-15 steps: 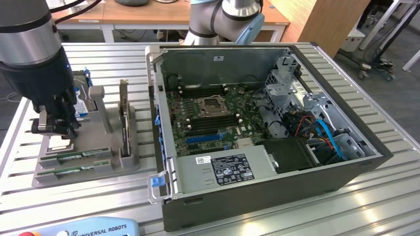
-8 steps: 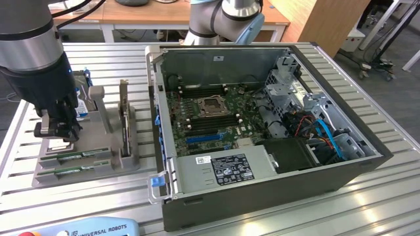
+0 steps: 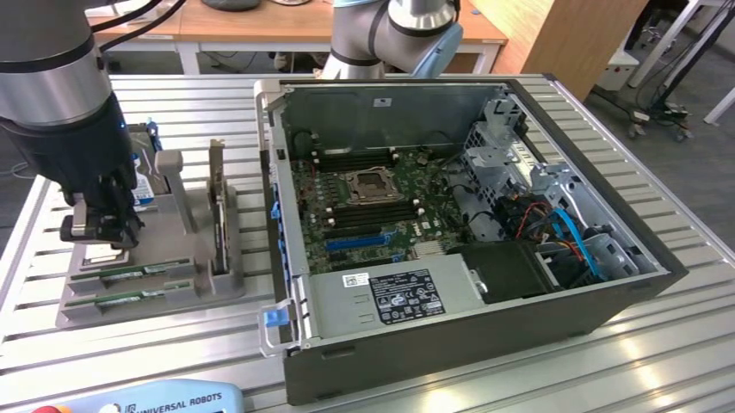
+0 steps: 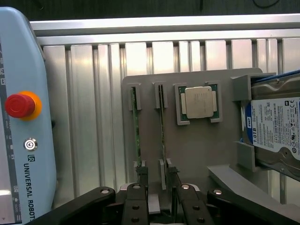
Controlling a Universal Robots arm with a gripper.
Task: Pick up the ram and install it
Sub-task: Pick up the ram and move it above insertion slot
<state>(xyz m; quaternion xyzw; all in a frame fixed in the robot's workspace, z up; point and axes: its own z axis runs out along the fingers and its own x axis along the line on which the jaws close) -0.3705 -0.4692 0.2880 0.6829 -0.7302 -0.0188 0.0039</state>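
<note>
**Item:** the ram (image 4: 162,126). Thin green stick, set on edge in a slot of the grey holder tray (image 4: 197,154), which sits on the slatted table (image 3: 666,361) beside the open computer case (image 3: 460,344). Not lifted, not installed.

**Neighbour:** a second ram stick (image 4: 136,126), parallel in the next slot, just beside the first, on the side toward the teach pendant (image 4: 23,154).

**Gripper** (image 4: 158,180): hangs over one end of the two sticks, jaws apart, holding nothing. From where I stand the gap looks lined up on the ram, with one finger (image 4: 142,178) close over the neighbouring stick's line.

**Also in the tray:** square silver processor (image 4: 199,102), hard drive (image 4: 276,126), upright expansion card (image 3: 216,206).

**Destination:** memory slots (image 3: 365,211) on the motherboard inside the case, well apart from the tray.

**Hazards, as judged:**
- The two tray slots sit close together, so a slightly off-centre descent could land a finger on the second stick and chip or tip it.
- A grip at one end only could let the thin board swing or slip.
- A skewed hold could jam at the narrow memory slot.
</note>
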